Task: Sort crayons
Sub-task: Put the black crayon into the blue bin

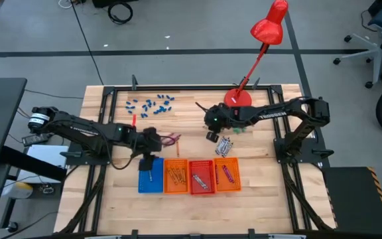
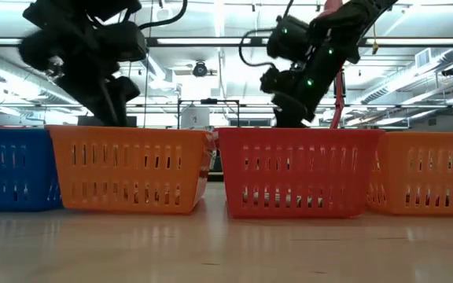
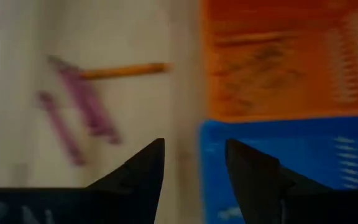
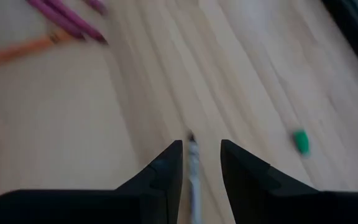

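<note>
Grey floor surrounds the pale wooden tabletop [image 1: 257,199], seen from above with four small trays in a row near its front edge: a blue tray [image 1: 150,176], an orange tray [image 1: 176,176], a red tray [image 1: 202,176] and a second orange tray [image 1: 227,174]. The left gripper [image 1: 150,161] hangs over the blue tray's far end. Loose crayons [image 1: 172,139] lie just beside it on the wood, and silvery ones are heaped at [image 1: 225,146]. The right gripper [image 1: 211,136] is near that heap. Stubby blue bits [image 1: 150,103] are scattered near the far edge, beside a red lamp [image 1: 268,30].

At table height, both arms hang behind the row of trays.

From the left wrist, the left gripper's fingers [image 3: 143,169] stand apart with nothing between them, over the blue tray's rim; purple and orange crayons lie on the wood beyond.

From the right wrist, the fingers [image 4: 166,165] are parted above a silvery grey crayon [image 4: 193,163]. A green bit [image 4: 301,141] lies well apart.
</note>
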`<action>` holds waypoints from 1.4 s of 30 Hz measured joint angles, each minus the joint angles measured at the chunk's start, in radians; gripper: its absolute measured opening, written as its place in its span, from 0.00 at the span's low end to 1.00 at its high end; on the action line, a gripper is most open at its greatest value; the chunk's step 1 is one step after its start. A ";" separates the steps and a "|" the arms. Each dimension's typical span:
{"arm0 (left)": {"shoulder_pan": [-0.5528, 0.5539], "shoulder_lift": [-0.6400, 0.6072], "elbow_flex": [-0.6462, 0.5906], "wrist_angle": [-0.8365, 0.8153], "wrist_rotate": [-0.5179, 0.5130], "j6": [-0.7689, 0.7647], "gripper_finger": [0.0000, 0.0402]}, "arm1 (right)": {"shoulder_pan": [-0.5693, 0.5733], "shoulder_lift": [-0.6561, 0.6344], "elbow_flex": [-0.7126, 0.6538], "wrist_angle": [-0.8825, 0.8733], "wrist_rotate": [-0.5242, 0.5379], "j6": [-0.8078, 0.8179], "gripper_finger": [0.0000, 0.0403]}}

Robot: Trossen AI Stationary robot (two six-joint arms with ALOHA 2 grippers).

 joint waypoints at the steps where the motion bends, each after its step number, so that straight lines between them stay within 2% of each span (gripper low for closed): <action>1: 0.001 0.000 0.000 0.004 -0.032 0.013 0.45 | -0.011 0.006 0.000 -0.013 -0.014 0.000 0.28; 5: 0.000 0.000 0.000 0.038 -0.056 0.049 0.45 | -0.059 0.031 0.003 -0.031 -0.108 -0.005 0.28; 10: 0.000 0.000 0.000 0.046 -0.056 0.073 0.45 | -0.092 0.102 0.001 -0.060 -0.160 -0.008 0.28; 24: 0.000 0.000 -0.001 0.063 -0.062 0.101 0.45 | -0.094 0.172 0.006 -0.077 -0.193 -0.001 0.27; 28: 0.000 0.000 -0.001 0.095 -0.071 0.128 0.45 | -0.088 0.174 0.006 -0.084 -0.197 0.003 0.22; 34: 0.001 0.000 -0.001 0.218 -0.084 0.176 0.45 | -0.079 0.171 0.005 -0.078 -0.195 -0.001 0.04; 38: 0.020 0.013 -0.001 0.313 -0.091 0.178 0.45 | -0.079 0.172 0.004 -0.061 -0.195 -0.001 0.05; 42: 0.044 0.034 -0.001 0.341 -0.093 0.178 0.45 | -0.072 0.174 0.016 -0.062 -0.189 -0.006 0.08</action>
